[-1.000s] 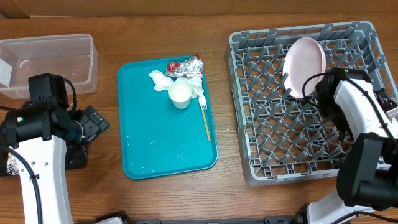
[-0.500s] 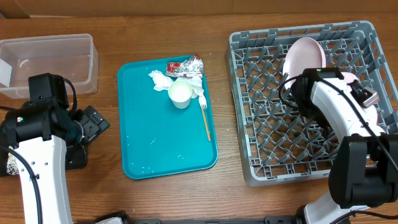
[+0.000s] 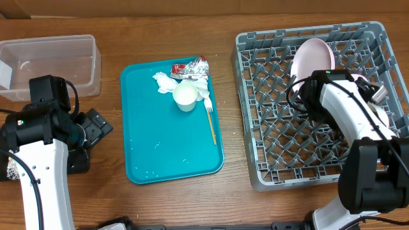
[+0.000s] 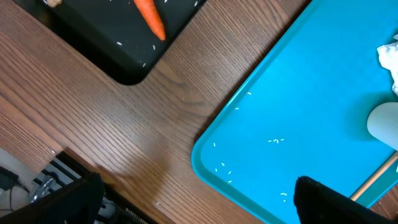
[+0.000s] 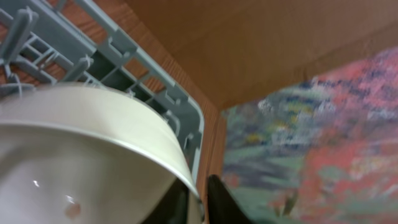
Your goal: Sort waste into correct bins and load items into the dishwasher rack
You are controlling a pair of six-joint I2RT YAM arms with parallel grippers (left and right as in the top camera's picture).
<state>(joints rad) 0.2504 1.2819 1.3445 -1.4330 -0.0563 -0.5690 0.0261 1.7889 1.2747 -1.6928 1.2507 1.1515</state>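
Observation:
The grey dishwasher rack (image 3: 281, 153) stands at the right with a light pink plate (image 3: 313, 59) upright in its far part. My right gripper (image 3: 378, 94) is over the rack's right side; in the right wrist view it (image 5: 199, 200) is shut on the rim of a white bowl (image 5: 81, 143). On the teal tray (image 3: 166, 147) lie a foil wrapper (image 3: 190, 68), napkins (image 3: 165, 82), a white cup (image 3: 185, 96) and a yellow-handled fork (image 3: 211, 124). My left gripper (image 4: 199, 205) is open and empty over the bare wood left of the teal tray. A carrot (image 4: 150, 17) lies in the black tray (image 4: 112, 43).
The clear plastic tub (image 3: 51, 61) stands at the far left. The black tray is mostly hidden under my left arm (image 3: 45, 128) in the overhead view. Bare wood lies between the teal tray and the rack (image 5: 155, 81).
My right arm swung its elbow left and carried the gripper with the bowl toward the rack's far side. The left arm has not moved.

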